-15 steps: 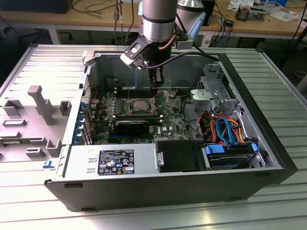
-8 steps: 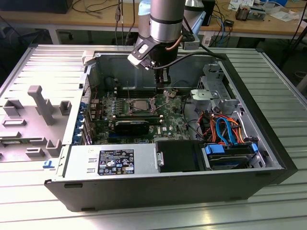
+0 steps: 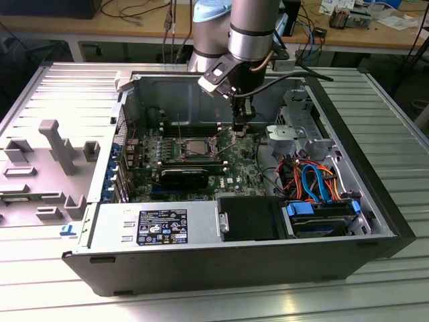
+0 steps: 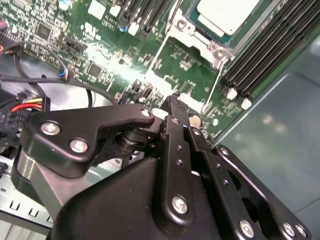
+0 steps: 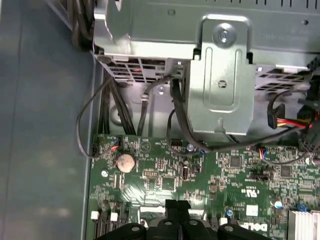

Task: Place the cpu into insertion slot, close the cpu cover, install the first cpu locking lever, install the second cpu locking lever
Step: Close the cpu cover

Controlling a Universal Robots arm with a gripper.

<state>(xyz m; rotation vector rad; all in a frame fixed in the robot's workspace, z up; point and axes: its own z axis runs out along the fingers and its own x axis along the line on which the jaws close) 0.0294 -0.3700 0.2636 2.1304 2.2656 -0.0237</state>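
Observation:
The cpu [image 4: 225, 12] lies with its silver-grey top up in the insertion slot [image 3: 194, 149] on the green board. The cpu cover [image 4: 200, 37], a silver frame, lies around the chip's edge. My gripper [image 3: 239, 127] hangs low over the board, just to the exterior view's right of the slot. In both wrist views its black fingertips [image 4: 172, 102] [image 5: 177, 204] are pressed together, with nothing between them. How the locking levers stand I cannot tell.
Long black memory slots [image 4: 260, 55] run beside the socket. A black ribbed heatsink [image 3: 184, 176] sits in front of it. A metal drive cage [image 5: 225, 75] and coloured cables [image 3: 315, 181] fill the case's right side, and the case walls [image 3: 201, 265] surround everything.

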